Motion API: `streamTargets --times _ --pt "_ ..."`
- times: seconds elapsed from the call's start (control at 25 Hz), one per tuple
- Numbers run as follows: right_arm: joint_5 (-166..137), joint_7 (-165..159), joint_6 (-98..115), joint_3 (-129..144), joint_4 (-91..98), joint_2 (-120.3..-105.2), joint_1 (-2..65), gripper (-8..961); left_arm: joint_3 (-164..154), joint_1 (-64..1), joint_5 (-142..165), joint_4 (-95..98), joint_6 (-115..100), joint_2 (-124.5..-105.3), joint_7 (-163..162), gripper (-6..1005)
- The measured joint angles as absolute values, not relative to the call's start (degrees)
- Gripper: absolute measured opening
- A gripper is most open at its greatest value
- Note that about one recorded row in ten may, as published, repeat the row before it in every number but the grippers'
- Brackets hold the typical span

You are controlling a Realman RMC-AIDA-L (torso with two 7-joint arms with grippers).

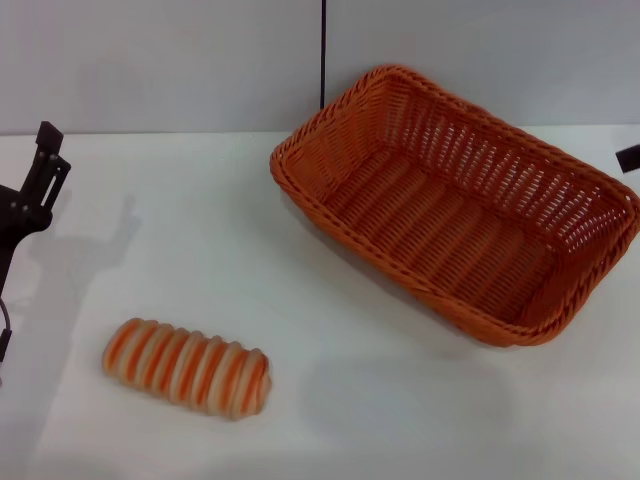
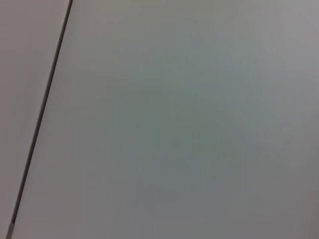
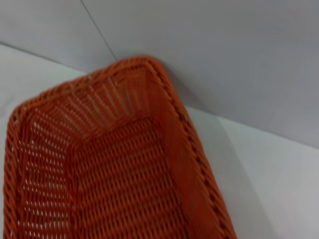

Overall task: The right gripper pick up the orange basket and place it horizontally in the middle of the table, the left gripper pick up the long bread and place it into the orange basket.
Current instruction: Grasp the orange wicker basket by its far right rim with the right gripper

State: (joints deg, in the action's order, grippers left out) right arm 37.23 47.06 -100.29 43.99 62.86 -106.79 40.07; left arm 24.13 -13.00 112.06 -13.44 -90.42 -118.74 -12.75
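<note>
The orange basket (image 1: 455, 205) lies empty on the right half of the white table (image 1: 330, 400), turned diagonally, one corner toward the back wall. In the right wrist view the orange basket (image 3: 99, 174) fills the lower left of the frame from close above. The long bread (image 1: 187, 366), cream with orange stripes, lies at the front left, well apart from the basket. My left gripper (image 1: 40, 175) hangs at the left edge, behind and left of the bread. Only a small black piece of my right gripper (image 1: 629, 158) shows at the right edge, just beyond the basket's far right rim.
A grey wall (image 1: 160, 60) with a dark vertical seam (image 1: 323, 50) stands behind the table. The left wrist view shows only plain grey wall (image 2: 189, 119) with a dark seam (image 2: 42, 112).
</note>
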Motion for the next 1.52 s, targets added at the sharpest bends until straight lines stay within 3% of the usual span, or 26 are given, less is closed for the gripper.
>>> streamTargets --times 1.52 --pt "35.41 53.88 -87.4 43.57 49.93 -109.4 40.55 695 23.9 -13.92 112.06 -13.45 -89.29 -118.74 -12.75 841"
